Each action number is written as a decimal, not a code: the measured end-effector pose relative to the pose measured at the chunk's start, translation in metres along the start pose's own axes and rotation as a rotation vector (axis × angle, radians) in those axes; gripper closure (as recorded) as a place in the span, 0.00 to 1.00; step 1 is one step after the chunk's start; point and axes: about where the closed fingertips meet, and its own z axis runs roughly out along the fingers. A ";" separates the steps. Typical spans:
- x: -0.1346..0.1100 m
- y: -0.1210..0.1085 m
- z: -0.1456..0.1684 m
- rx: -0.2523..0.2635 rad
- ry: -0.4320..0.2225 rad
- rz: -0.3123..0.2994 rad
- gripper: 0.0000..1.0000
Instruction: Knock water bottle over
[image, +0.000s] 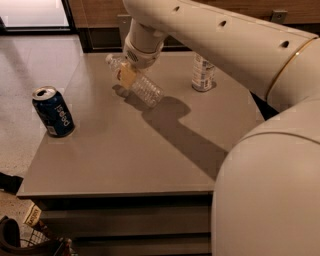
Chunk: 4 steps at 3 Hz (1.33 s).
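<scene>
The water bottle (142, 86) is clear and ribbed with a white cap. It is tilted steeply, cap up-left and base down-right, with the base at or just above the table (125, 150). My gripper (128, 75) is shut around its upper half, just below the cap, over the table's back left part. A yellowish finger pad (125, 74) presses on the bottle. The pad hides part of the bottle's middle.
A second bottle with a large white-blue label (202, 74) stands upright at the back right, its top hidden by my arm. A blue Pepsi can (53, 111) stands near the table's left edge. My arm fills the right side and casts a shadow across the middle.
</scene>
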 end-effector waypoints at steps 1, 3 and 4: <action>0.001 0.006 0.030 -0.066 0.020 -0.014 1.00; -0.008 0.011 0.048 -0.119 0.010 -0.034 0.66; -0.008 0.011 0.048 -0.120 0.011 -0.035 0.36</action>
